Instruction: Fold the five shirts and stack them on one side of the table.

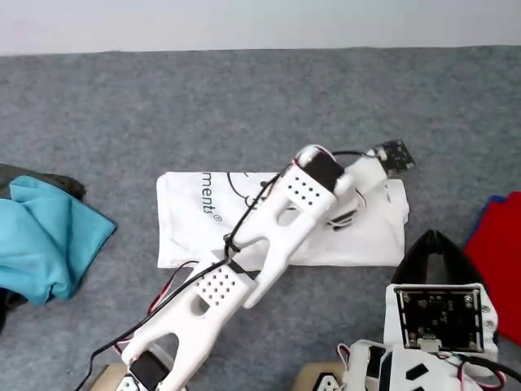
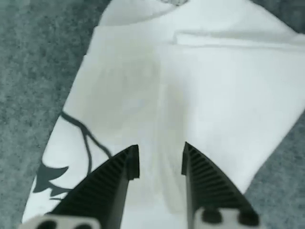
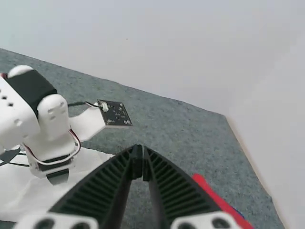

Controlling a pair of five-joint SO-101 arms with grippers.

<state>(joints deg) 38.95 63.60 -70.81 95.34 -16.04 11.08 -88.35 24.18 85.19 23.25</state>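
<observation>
A white shirt point(image 1: 199, 218) with dark print lies folded in the middle of the grey table. My left arm stretches across it, and its gripper point(image 2: 159, 160) hangs open just above the cloth near the shirt's right end, with nothing between its black fingers point(image 2: 119, 167). My right gripper point(image 1: 435, 247) is shut and empty near the front right, just off the white shirt's right edge. A teal shirt point(image 1: 45, 236) lies crumpled on a dark one at the left edge. A red shirt point(image 1: 501, 252) sits at the right edge over a blue one point(image 1: 489, 204).
The far half of the grey table point(image 1: 244, 106) is bare up to the pale wall. The left arm's white links point(image 1: 260, 252) cross the front centre. In the right wrist view the left arm's wrist point(image 3: 43, 119) stands close ahead.
</observation>
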